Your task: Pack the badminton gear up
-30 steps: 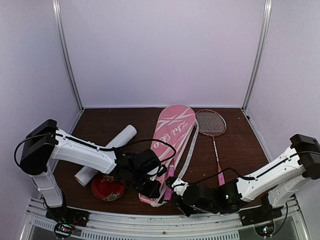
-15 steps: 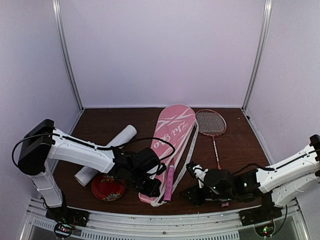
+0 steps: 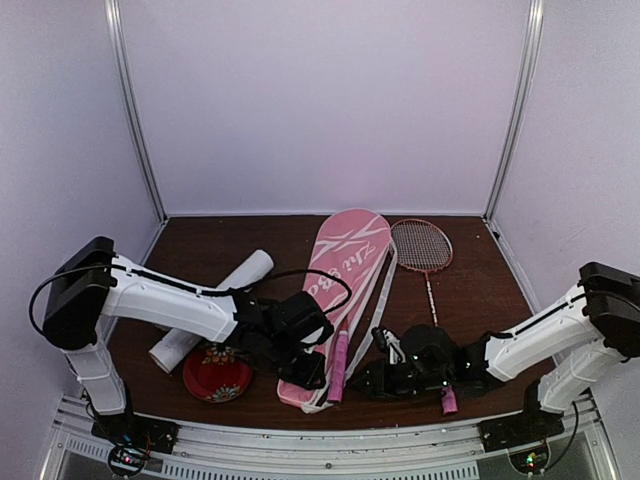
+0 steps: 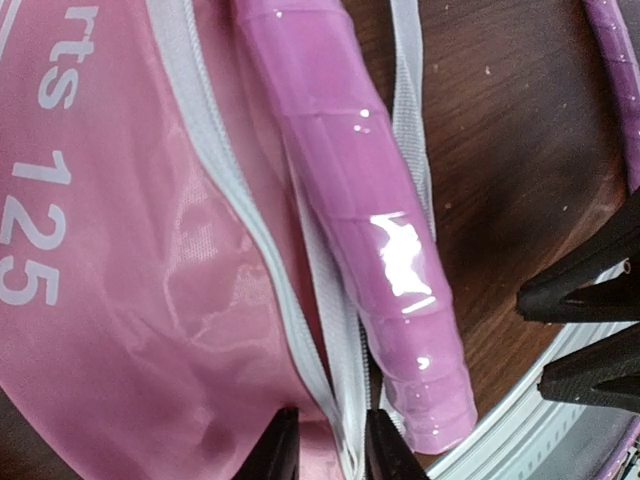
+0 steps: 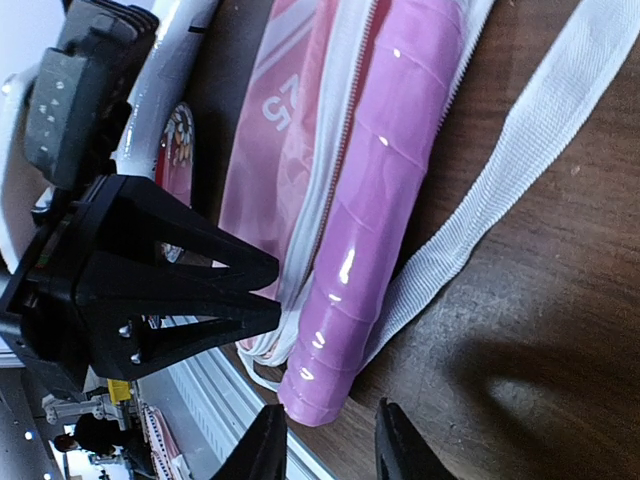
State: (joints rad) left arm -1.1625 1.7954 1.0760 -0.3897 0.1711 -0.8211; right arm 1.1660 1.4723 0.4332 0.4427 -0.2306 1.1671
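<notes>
Two hands at the bag [image 4: 120,300] mouth: left hand [image 4: 325,448] straddles its zip edge, grip unclear, likely to hold it open; right hand [image 5: 330,445], parted and empty, sits to the right of the racquet handle [image 5: 380,200], probably to push it in.

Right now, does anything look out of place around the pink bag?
Yes. One racquet's pink handle pokes out of the pink bag's unzipped near end, and the second racquet lies loose on the table to its right.
</notes>
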